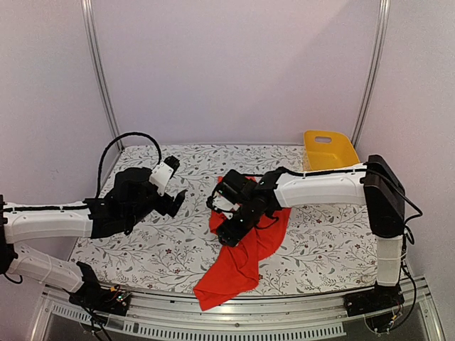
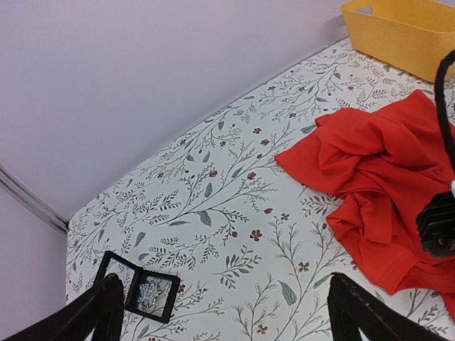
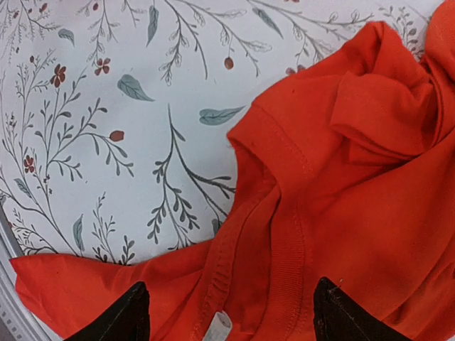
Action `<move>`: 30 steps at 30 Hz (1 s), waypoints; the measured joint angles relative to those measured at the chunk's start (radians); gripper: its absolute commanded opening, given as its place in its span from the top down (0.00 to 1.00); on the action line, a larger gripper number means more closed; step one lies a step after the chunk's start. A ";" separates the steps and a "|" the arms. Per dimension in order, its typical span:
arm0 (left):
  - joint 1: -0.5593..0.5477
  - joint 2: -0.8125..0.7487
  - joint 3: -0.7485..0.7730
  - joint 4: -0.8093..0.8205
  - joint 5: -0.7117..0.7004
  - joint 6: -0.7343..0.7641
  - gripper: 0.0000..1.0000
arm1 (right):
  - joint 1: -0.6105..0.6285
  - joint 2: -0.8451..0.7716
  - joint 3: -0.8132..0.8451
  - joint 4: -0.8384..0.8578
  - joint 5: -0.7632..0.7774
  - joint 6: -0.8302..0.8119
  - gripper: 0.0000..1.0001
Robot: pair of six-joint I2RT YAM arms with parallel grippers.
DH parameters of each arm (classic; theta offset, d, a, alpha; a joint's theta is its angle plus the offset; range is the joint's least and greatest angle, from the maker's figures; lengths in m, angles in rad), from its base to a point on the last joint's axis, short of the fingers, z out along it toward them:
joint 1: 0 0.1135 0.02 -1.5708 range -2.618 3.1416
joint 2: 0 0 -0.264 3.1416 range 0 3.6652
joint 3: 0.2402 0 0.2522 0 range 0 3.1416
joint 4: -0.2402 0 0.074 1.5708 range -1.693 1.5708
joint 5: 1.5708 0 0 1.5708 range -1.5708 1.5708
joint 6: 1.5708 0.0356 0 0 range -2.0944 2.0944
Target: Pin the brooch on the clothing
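The brooch (image 2: 151,290) sits by the gaping left gripper (image 2: 224,310); right gripper (image 3: 231,312) gapes over clothing (image 3: 341,185)

Bare table (image 2: 213,142) separates shirt (image 2: 384,170) from black box (image 2: 138,288).

In the top view we find the clothing (image 1: 245,249) heaped on the table (image 1: 142,241) at mid-frame, one end trailing to the lower centre and reaching the near edge. The basket (image 1: 328,150) stands behind it at upper right. The left gripper (image 1: 179,201) sits left of the heap, apart from it; the right gripper (image 1: 225,234) hangs over its left part. In the left wrist view, the display box (image 2: 138,288) lies at lower left, the brooch (image 2: 151,290) in its right half, well apart from the clothing at right.
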 measured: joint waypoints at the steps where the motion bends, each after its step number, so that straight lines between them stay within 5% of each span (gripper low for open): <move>1: 0.001 0.000 0.002 -0.001 0.000 -0.003 0.00 | 0.007 0.018 -0.002 -0.007 -0.005 0.015 0.50; 4: 0.001 0.000 0.007 -0.007 -0.003 -0.008 0.00 | 0.008 0.071 -0.016 -0.023 -0.008 0.046 0.98; 5: 0.001 0.000 0.007 -0.008 -0.004 -0.009 0.00 | 0.007 0.076 -0.031 -0.025 -0.008 0.052 1.00; 15: 0.001 -0.002 0.007 -0.015 -0.020 -0.010 0.00 | -0.092 -0.212 -0.420 -0.077 0.061 0.145 0.98; 18: 0.001 -0.002 0.007 -0.015 -0.021 -0.010 0.00 | -0.244 -0.295 -0.486 -0.136 0.106 0.183 0.63; 20: 0.001 -0.002 0.007 -0.015 -0.021 -0.010 0.00 | -0.335 -0.339 -0.486 -0.163 0.137 0.189 0.54; 23: 0.001 -0.002 0.007 -0.017 -0.021 -0.010 0.00 | -0.381 -0.379 -0.431 -0.195 0.165 0.177 0.54; 30: 0.002 -0.001 0.007 -0.022 -0.020 -0.010 0.00 | -0.246 -0.383 -0.329 -0.153 0.152 0.151 0.72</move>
